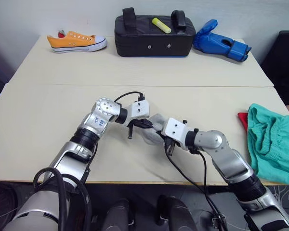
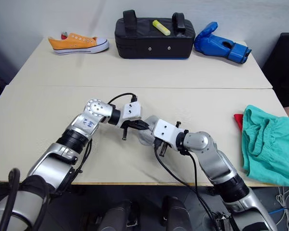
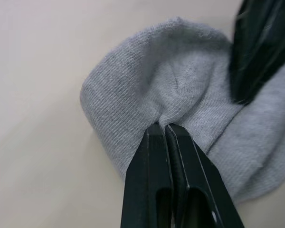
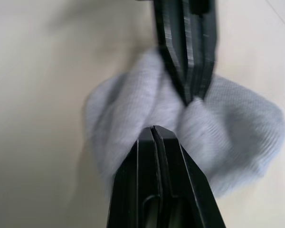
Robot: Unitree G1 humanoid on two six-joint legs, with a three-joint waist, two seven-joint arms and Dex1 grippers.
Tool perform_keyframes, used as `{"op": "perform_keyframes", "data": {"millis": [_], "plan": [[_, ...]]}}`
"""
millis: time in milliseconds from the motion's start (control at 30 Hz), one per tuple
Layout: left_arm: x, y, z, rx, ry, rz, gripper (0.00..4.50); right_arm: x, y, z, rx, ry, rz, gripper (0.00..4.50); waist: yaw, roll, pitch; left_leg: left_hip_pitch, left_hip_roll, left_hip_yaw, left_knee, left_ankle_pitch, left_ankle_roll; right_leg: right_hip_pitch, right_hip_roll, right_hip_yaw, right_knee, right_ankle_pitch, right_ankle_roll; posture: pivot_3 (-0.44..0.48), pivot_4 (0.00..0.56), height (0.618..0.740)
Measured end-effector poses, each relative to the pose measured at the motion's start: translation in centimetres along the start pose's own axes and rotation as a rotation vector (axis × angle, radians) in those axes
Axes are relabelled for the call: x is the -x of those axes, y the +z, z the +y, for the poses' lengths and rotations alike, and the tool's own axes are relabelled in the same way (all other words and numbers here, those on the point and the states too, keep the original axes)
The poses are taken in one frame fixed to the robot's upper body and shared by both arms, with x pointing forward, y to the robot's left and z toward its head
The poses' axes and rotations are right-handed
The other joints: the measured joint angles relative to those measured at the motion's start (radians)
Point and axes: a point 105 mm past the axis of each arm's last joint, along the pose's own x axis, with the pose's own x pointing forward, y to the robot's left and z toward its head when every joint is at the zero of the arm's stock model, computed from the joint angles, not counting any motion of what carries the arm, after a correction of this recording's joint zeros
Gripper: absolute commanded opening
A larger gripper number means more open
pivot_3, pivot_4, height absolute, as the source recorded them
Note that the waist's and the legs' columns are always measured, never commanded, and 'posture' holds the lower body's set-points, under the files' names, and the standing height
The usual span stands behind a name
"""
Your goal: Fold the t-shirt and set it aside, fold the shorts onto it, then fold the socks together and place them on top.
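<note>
The light grey socks are found on the near part of the table, in the middle, between the two grippers. The left gripper is clenched on a fold of the socks, its two black fingers pressed together with the cloth pinched at their tips. The right gripper is just over the socks without gripping them, on the opposite side, and its fingers are closed flat against each other. The two grippers are seen very near to one another over the same small bundle.

The teal shorts are laid crumpled at the right edge of the table, well apart from the socks. A small part of the red t-shirt is seen under the shorts.

At the far side of the table an orange sneaker, a black bag and a blue glove are placed in a row.
</note>
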Motion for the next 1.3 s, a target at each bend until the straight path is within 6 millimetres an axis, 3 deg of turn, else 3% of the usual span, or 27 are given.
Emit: {"op": "perform_keyframes", "data": {"millis": [167,300,367,467,767,967,1300], "plan": [[-0.1,-0.2,0.1,-0.030,0.004,-0.005,0.03,2.6,-0.9,1.2,-0.188,-0.015,0.000,0.00,0.003,0.000,0.000,0.000,0.000,-0.001,0.001,0.000,0.000,0.000,-0.001,0.000,0.001,0.000,0.000,0.000,0.150,0.740],[0.1,-0.2,0.0,-0.058,0.003,-0.003,0.01,5.5,-1.4,1.7,-0.494,-0.056,-0.020,0.17,0.005,0.000,0.000,0.000,0.000,-0.002,0.000,-0.001,0.001,0.001,-0.001,0.000,0.001,0.000,0.000,0.000,0.150,0.740],[0.1,-0.3,-0.1,-0.068,0.001,-0.003,0.00,6.0,-1.4,1.8,-0.677,-0.073,-0.053,0.60,0.003,0.000,0.000,0.001,0.001,-0.002,0.000,-0.001,0.001,0.001,-0.001,0.000,0.001,0.000,0.000,0.000,0.150,0.740],[0.2,-0.3,-0.3,-0.079,0.004,-0.008,0.00,6.0,-1.3,3.1,-0.977,-0.026,-0.086,1.60,0.002,0.001,0.000,0.000,0.001,-0.003,0.000,-0.001,0.002,0.000,-0.001,0.000,0.001,0.000,0.000,0.000,0.150,0.740],[0.3,-0.2,-0.4,-0.097,0.014,-0.002,0.00,2.8,-0.7,2.7,-1.444,0.076,-0.251,4.47,-0.006,0.002,-0.001,0.000,0.000,-0.001,-0.003,-0.001,0.001,-0.001,-0.001,0.001,0.000,0.000,0.000,0.000,0.150,0.740],[0.6,-0.5,-0.3,-0.088,0.030,0.011,0.00,0.8,-0.3,1.4,-1.586,0.130,-0.254,4.47,-0.012,0.004,-0.002,0.002,0.000,-0.001,-0.004,0.000,0.000,0.000,-0.001,0.001,0.001,0.000,-0.001,0.000,0.150,0.740],[0.9,-0.7,-0.8,-0.080,0.054,0.014,0.00,-1.7,0.6,-1.2,-1.673,0.138,-0.194,4.47,-0.032,0.007,-0.007,0.003,0.000,-0.001,-0.006,0.002,-0.001,0.000,-0.001,0.001,0.002,0.000,-0.001,0.000,0.150,0.740]]}}
